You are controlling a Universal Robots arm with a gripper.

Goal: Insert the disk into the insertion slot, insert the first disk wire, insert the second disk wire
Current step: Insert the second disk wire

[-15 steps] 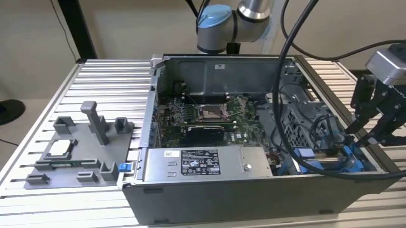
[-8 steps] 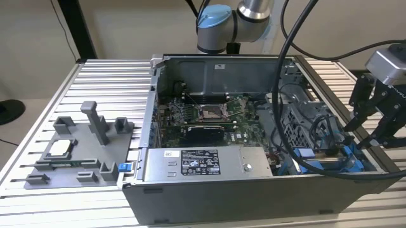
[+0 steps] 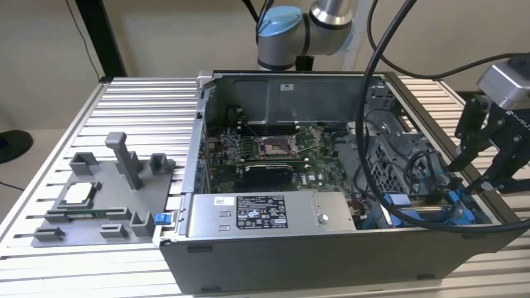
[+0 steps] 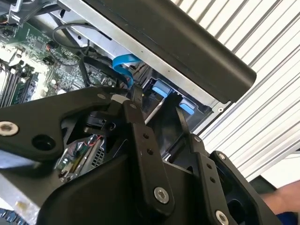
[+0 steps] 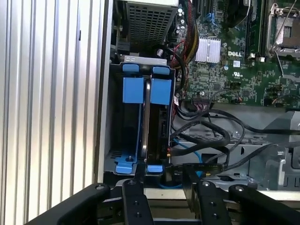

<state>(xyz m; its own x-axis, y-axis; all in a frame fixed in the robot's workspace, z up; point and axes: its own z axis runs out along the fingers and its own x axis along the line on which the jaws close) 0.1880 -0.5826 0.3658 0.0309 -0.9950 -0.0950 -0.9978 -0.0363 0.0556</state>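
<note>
Fixtures of grey plastic (image 3: 99, 198) sit on the ribbed table (image 3: 49, 124) at the exterior view's left, with a small blue piece (image 3: 162, 218) at their near corner. Next along I see the open computer case (image 3: 331, 261), its green motherboard (image 3: 273, 155) in the middle and the grey labelled power supply (image 3: 265, 214) against the near wall. Further toward the exterior view's right, black cables (image 3: 414, 167) loop over a perforated cage (image 3: 389, 161), and beyond them the slot (image 3: 431, 211) shows its blue fittings at the case's near corner. My gripper (image 3: 485, 177) hangs at the case's edge, just above that corner.

From the first wrist view, the slot (image 5: 140, 122) is a grey bay beside the case wall, and the disk (image 5: 147, 119) stands edge-on inside it, its blue carrier tabs at both ends. The gripper (image 5: 164, 183) is just beside the disk's near end, one finger (image 5: 136, 187) against the blue tab. Its fingers stand parted with nothing between them. A light blue cable (image 5: 194, 154) lies just beside the bay among black wires.

In the second wrist view the fingers (image 4: 140, 126) reach toward the blue tabs (image 4: 161, 88).
</note>
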